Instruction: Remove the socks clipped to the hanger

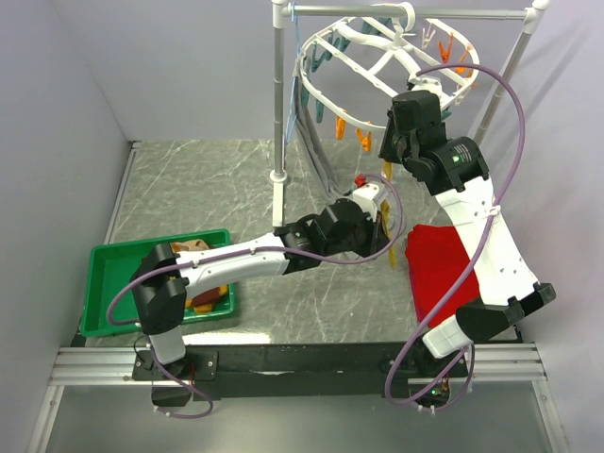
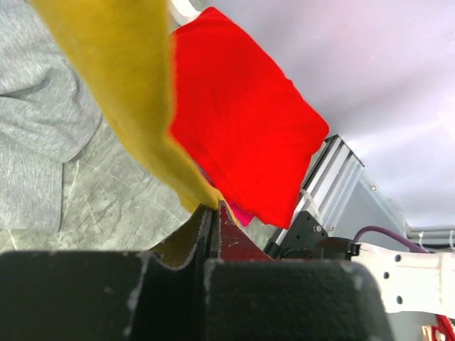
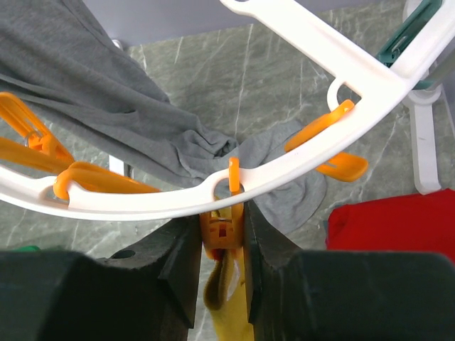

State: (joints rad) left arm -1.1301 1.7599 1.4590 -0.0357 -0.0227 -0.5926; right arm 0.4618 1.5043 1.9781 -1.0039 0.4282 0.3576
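Observation:
The round white hanger (image 1: pixel 377 57) hangs from the rail at the back; its rim crosses the right wrist view (image 3: pixel 142 202). My right gripper (image 1: pixel 401 142) is shut on an orange clip (image 3: pixel 222 234) under the rim, its fingers (image 3: pixel 178 263) pressing both sides. A mustard sock (image 3: pixel 231 298) hangs from that clip. My left gripper (image 1: pixel 377 215) is shut on the lower part of the same mustard sock (image 2: pixel 135 85), pinched at the fingertips (image 2: pixel 212 209). More socks (image 1: pixel 203 293) lie in the green tray.
The green tray (image 1: pixel 104 283) stands at the front left. A red cloth (image 1: pixel 439 260) lies at the front right. A grey tank top (image 1: pixel 311 132) hangs by the rack post (image 1: pixel 277 113). Other orange clips (image 3: pixel 327 142) and teal clips (image 1: pixel 321 104) line the rim.

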